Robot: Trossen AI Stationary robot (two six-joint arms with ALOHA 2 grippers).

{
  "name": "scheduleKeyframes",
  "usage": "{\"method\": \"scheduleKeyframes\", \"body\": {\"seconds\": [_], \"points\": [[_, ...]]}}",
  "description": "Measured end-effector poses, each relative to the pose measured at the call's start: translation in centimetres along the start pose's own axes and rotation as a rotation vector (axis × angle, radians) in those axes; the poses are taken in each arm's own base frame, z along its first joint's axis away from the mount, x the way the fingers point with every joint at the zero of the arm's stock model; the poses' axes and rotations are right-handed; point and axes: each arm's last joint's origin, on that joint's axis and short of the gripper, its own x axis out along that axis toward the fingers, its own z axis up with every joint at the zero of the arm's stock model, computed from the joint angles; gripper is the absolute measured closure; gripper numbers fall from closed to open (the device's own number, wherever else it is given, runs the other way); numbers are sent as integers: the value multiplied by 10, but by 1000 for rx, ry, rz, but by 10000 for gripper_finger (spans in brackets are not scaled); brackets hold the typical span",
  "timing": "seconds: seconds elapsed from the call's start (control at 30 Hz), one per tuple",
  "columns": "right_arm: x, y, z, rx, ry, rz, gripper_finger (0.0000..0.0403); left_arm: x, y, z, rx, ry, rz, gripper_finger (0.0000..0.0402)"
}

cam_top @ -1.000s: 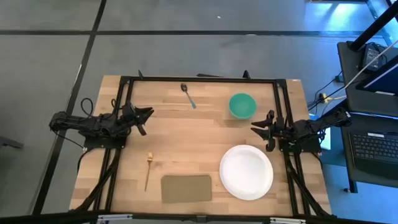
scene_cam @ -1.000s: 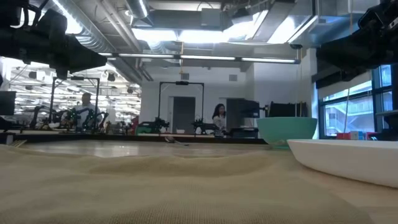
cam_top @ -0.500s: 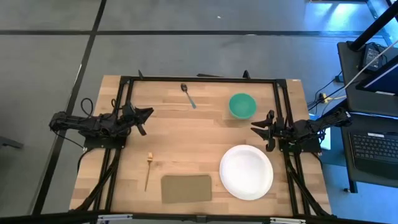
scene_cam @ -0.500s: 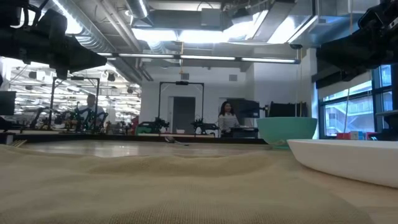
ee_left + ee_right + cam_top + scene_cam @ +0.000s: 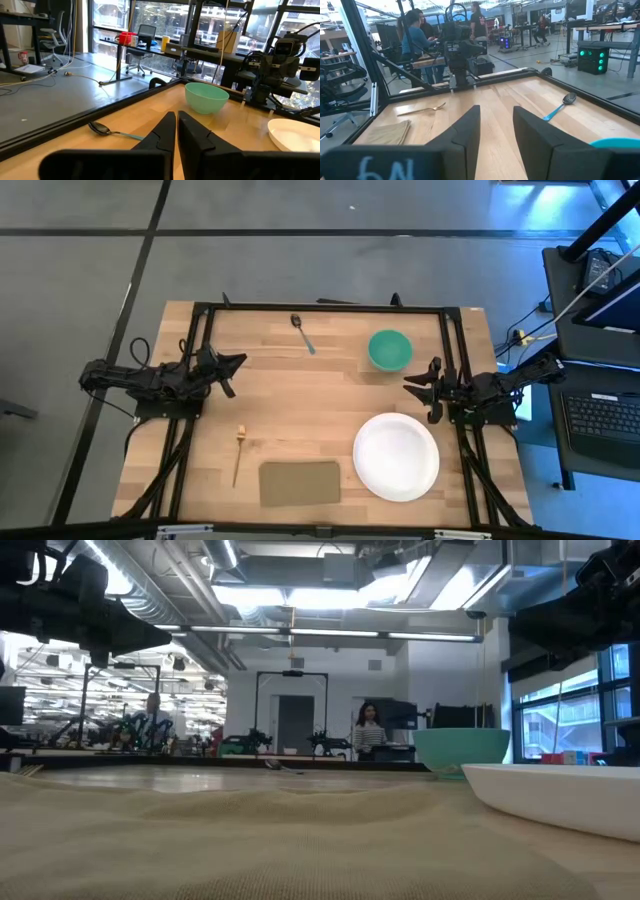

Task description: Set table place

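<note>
On the wooden table (image 5: 290, 400) a round white plate (image 5: 396, 456) lies flat at the near right. A teal bowl (image 5: 389, 349) stands upright at the far right. A blue-handled spoon (image 5: 302, 332) lies near the far edge. A pale fork (image 5: 238, 455) lies at the near left. My left gripper (image 5: 238, 363) hovers over the table's left part, shut and empty; its wrist view (image 5: 177, 125) looks toward the spoon (image 5: 107, 131) and the bowl (image 5: 206, 97). My right gripper (image 5: 410, 383) hovers between bowl and plate, open and empty, as its wrist view (image 5: 496, 120) shows.
A tan rectangular mat (image 5: 299, 482) lies at the near edge between fork and plate; it fills the foreground of the low view (image 5: 250, 840). A black frame (image 5: 320, 308) edges the table. People stand in the room beyond the table. Bare wood lies in the table's middle.
</note>
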Motion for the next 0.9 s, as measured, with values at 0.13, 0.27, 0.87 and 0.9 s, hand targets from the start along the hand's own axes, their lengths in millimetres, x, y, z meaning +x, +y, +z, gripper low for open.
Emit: {"method": "scheduleKeyframes", "body": {"seconds": [0.13,0.27,0.87,0.9], "points": [[0,0,0,-48,0,-2,284,0,0,0,0,0,0,399],[0,0,0,-45,-4,-1,284,0,0,0,0,0,0,400],[-23,10,137,603,-98,285,294,0,0,0,0,0,0,358],[-24,11,149,577,-57,269,297,0,0,0,0,0,0,356]]}}
